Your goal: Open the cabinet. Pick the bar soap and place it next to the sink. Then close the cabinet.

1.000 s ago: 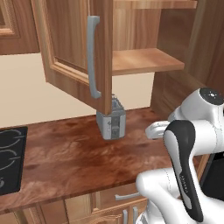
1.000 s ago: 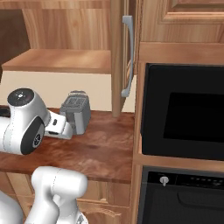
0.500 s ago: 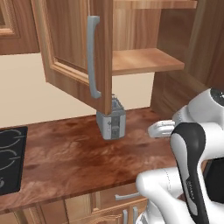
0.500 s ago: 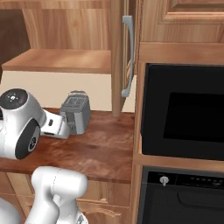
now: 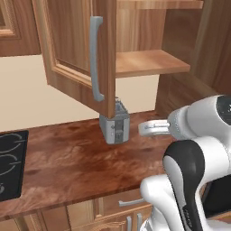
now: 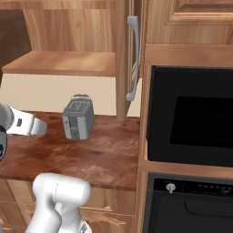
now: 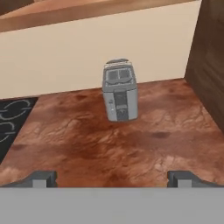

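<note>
While the cabinet (image 5: 85, 63) is standing open with its doors swung out, the gripper (image 7: 111, 178) is hanging fully spread and empty high over the counter (image 7: 131, 144) facing the toaster (image 7: 120, 90), and I'm not spotting the bar soap, so pick, place and close are remaining.

Wide brown wooden wall cabinet (image 5: 149, 54) hung above counter (image 5: 76, 167), doors open. Left raised-panel door (image 5: 76, 49) swung out toward camera, long vertical grey bar handle (image 5: 95, 58) on its edge. Right door (image 6: 122, 59) seen edge-on, grey bar handle (image 6: 133, 57) alongside. Wooden shelf (image 6: 63, 63) inside bare in visible part. Pinkish-red bar soap not discernible.
</note>
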Tool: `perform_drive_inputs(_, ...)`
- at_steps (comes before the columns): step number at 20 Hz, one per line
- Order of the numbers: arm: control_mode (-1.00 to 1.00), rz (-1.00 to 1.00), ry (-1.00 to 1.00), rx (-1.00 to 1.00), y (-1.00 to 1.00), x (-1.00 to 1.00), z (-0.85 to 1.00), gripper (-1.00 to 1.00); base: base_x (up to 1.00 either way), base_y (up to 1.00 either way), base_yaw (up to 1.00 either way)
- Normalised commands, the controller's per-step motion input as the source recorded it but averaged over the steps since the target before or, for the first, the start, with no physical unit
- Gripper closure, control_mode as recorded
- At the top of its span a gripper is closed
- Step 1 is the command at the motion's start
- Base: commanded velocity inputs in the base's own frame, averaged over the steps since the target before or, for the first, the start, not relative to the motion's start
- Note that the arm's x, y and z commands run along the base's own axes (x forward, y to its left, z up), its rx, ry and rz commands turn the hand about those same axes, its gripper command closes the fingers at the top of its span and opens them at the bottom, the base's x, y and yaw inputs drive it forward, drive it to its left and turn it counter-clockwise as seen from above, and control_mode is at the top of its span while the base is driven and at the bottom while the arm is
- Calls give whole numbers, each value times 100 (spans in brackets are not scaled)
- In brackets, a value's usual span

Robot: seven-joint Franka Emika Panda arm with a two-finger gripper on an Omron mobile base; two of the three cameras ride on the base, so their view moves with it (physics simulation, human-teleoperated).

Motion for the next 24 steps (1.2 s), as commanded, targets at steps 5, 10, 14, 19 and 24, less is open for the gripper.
perform_drive_inputs(5, -100, -1, -12, -5, 31, -56, 69, -100, 0, 0, 0)
perform_drive_inputs(10, -100, 1, -5, -4, -2, -47, 60, -100, 0, 0, 0)
perform_drive_inputs(14, -100, 12, 0, -3, -21, -41, 66, -100, 0, 0, 0)
perform_drive_inputs(19, -100, 10, -9, 0, 5, -30, 38, -100, 0, 0, 0)
perform_drive_inputs(24, -100, 0, -35, 0, 37, -40, 0, -100, 0, 0, 0)
